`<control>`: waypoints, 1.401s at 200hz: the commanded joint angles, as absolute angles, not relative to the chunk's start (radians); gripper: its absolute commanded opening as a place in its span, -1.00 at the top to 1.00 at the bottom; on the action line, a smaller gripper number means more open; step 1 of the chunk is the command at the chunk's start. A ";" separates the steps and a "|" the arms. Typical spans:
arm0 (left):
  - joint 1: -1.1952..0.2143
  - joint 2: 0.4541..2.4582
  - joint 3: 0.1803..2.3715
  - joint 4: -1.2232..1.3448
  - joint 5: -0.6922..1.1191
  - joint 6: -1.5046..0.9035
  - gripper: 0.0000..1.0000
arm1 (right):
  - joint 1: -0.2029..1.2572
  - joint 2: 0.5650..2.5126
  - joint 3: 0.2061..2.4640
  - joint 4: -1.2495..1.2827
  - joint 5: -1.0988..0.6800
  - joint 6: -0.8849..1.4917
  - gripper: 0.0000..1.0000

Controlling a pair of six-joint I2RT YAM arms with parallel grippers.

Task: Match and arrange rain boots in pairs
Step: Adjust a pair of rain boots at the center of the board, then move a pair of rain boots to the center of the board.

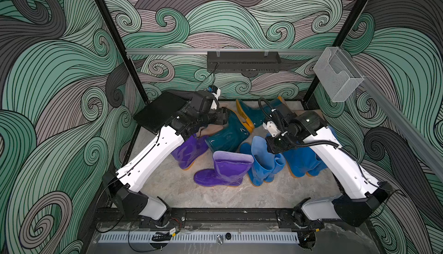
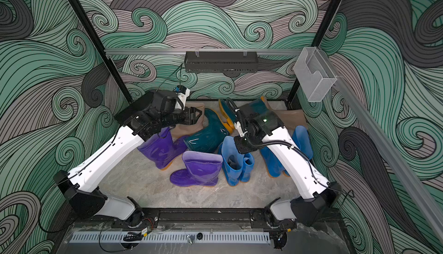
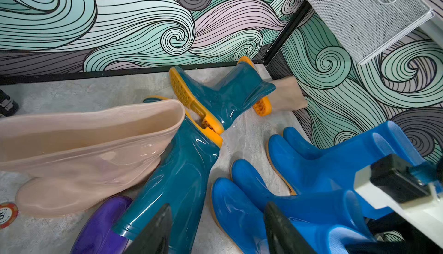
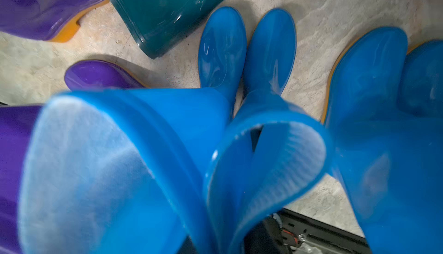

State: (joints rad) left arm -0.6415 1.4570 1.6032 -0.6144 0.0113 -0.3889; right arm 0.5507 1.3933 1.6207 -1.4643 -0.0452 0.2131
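Rain boots crowd the back of the grey floor. Two bright blue boots [image 1: 261, 164] stand side by side, with another blue pair [image 1: 304, 161] to their right. One purple boot [image 1: 225, 169] stands in front and a second purple boot [image 1: 189, 152] is under the left arm. A dark teal boot [image 3: 177, 176] lies on its side, another teal boot [image 3: 225, 97] is behind it, and beige boots [image 3: 91, 145] [image 3: 287, 94] lie at the back. My left gripper [image 3: 217, 217] hovers open over the teal shaft. My right gripper [image 1: 275, 145] is at the blue cuffs [image 4: 275, 159], its jaws hidden.
A flat black case [image 1: 158, 114] leans in the back left corner. A round chip [image 3: 7, 214] lies on the floor by the beige boot. A black tray [image 1: 243, 61] and a wire-mesh holder [image 1: 335, 73] hang on the walls.
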 commanded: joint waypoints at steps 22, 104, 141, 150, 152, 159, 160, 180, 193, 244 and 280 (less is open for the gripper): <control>-0.635 1.449 1.606 -0.609 0.017 -0.384 -0.25 | 0.543 1.322 1.744 -1.494 0.105 0.220 -0.75; -0.624 1.434 1.602 -0.621 0.005 -0.336 -0.29 | 0.238 1.268 1.787 -1.486 0.410 0.123 -0.99; -0.599 1.429 1.592 -0.650 0.005 -0.314 -0.31 | 0.064 1.240 1.678 -1.389 0.448 0.052 -0.99; -0.592 1.430 1.585 -0.655 0.003 -0.311 -0.31 | 0.017 1.236 1.647 -1.362 0.414 0.038 -0.99; -0.590 1.414 1.584 -0.656 0.003 -0.311 -0.31 | 0.006 1.236 1.639 -1.356 0.405 0.036 -0.99; -0.583 1.392 1.576 -0.661 0.000 -0.308 -0.31 | -0.027 1.242 1.618 -1.343 0.376 0.028 -0.99; -0.582 1.391 1.576 -0.661 0.000 -0.309 -0.31 | -0.032 1.242 1.615 -1.341 0.373 0.027 -0.99; -0.559 1.366 1.558 -0.668 -0.011 -0.305 -0.32 | -0.095 1.267 1.555 -1.304 0.322 0.007 -0.99; -0.544 1.351 1.551 -0.670 -0.012 -0.305 -0.32 | -0.125 1.293 1.527 -1.282 0.258 0.000 -0.99; -0.507 1.328 1.540 -0.681 -0.023 -0.312 -0.32 | -0.151 1.367 1.509 -1.219 0.054 -0.066 0.53; -0.472 1.328 1.536 -0.686 -0.020 -0.319 -0.33 | -0.117 1.401 1.571 -1.209 -0.155 -0.065 1.00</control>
